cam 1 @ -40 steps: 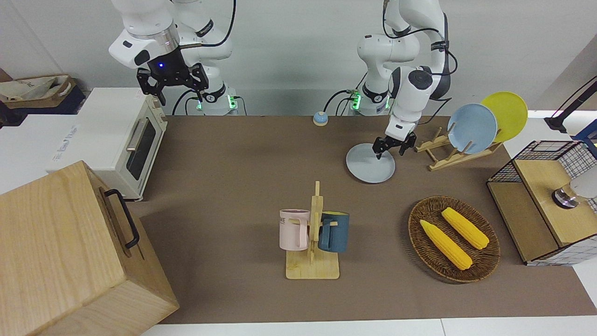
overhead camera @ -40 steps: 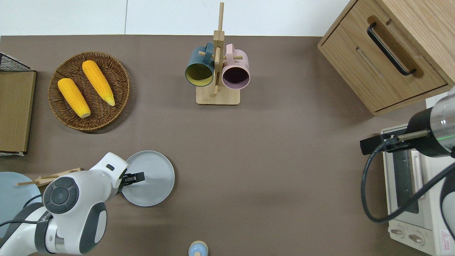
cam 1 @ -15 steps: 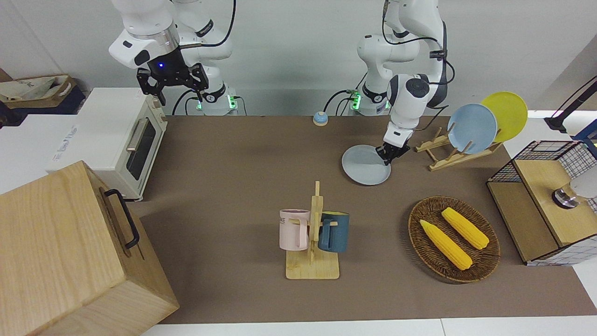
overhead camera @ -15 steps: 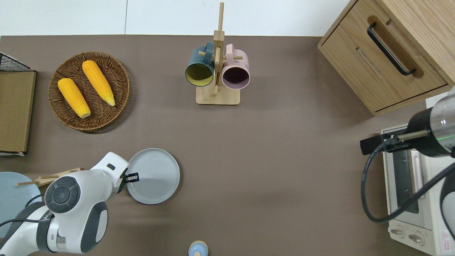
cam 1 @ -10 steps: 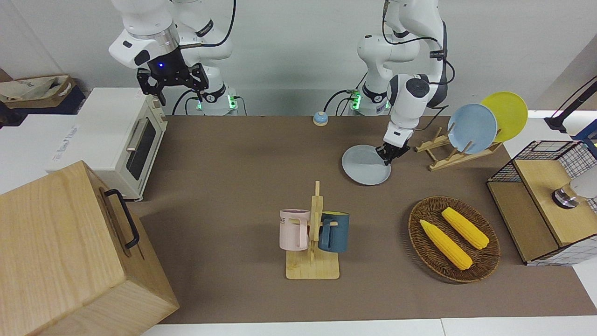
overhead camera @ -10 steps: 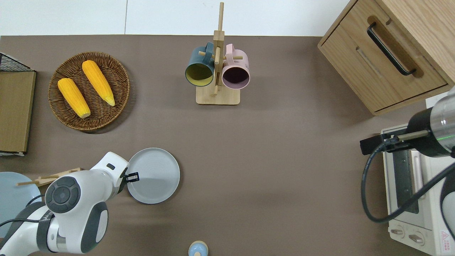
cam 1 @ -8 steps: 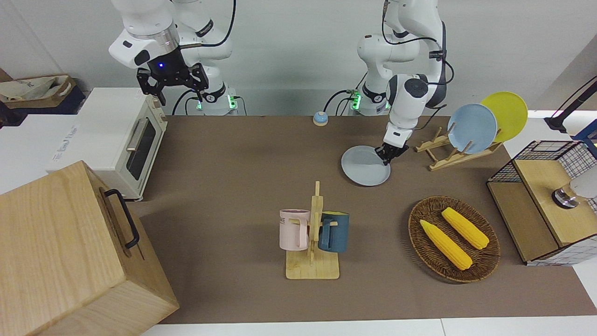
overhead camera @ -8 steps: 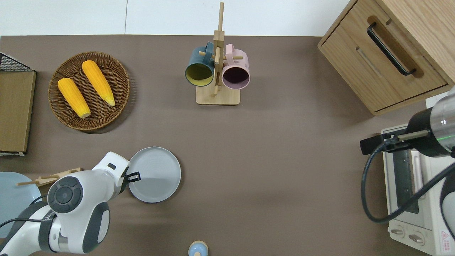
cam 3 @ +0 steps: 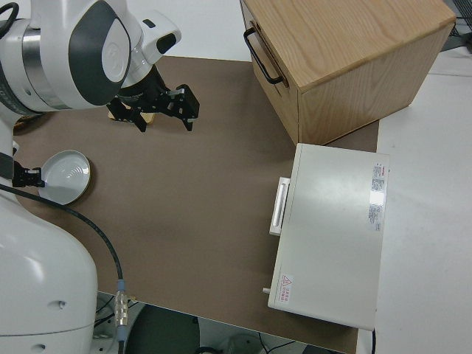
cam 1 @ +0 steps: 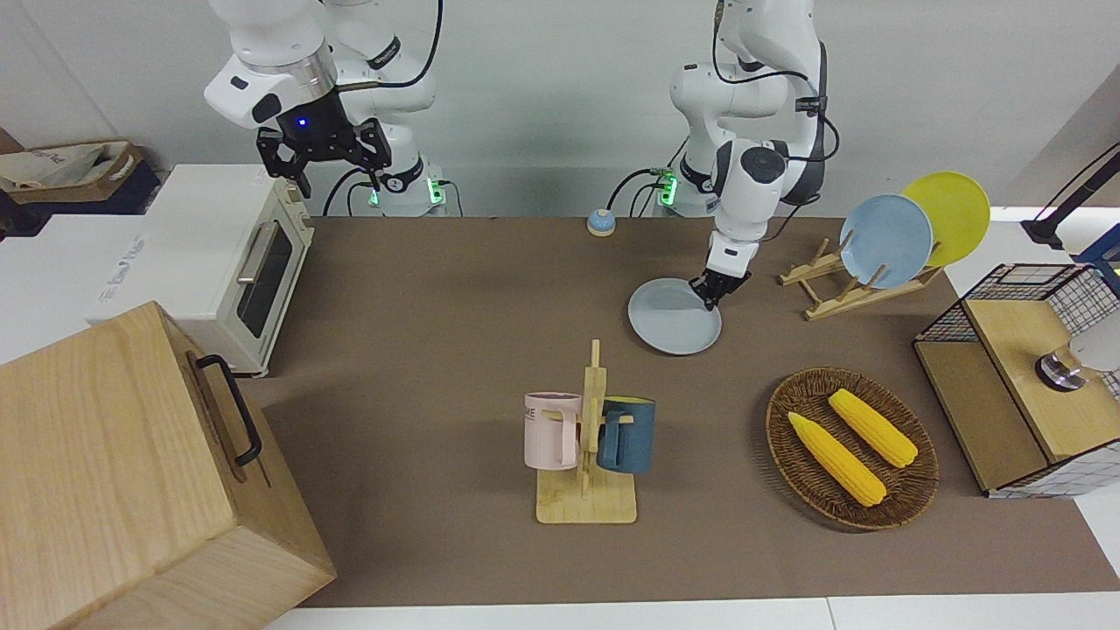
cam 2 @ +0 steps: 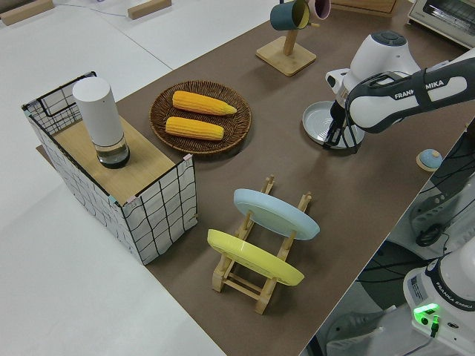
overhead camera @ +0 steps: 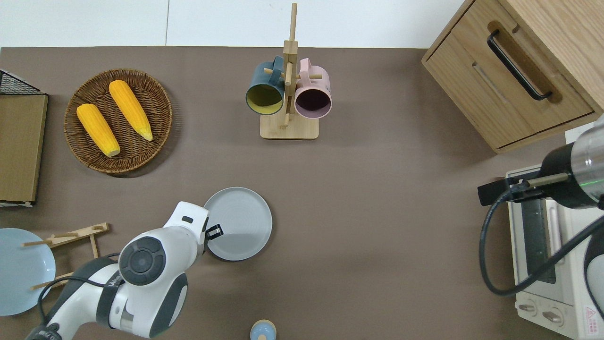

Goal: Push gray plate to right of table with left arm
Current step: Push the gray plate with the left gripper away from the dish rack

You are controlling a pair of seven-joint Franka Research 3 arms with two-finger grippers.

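Moving the plate has only begun: our left gripper (overhead camera: 214, 232), fingers pinched together, grips the gray plate's rim at lower middle-left of the overhead view. Much desk (overhead camera: 377, 226) remains. Right arm parked.

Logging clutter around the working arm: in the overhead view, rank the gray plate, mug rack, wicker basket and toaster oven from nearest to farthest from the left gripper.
1. gray plate, at the left gripper.
2. wicker basket, left arm's end.
3. mug rack, mid-table, farther out.
4. toaster oven, right arm's end.
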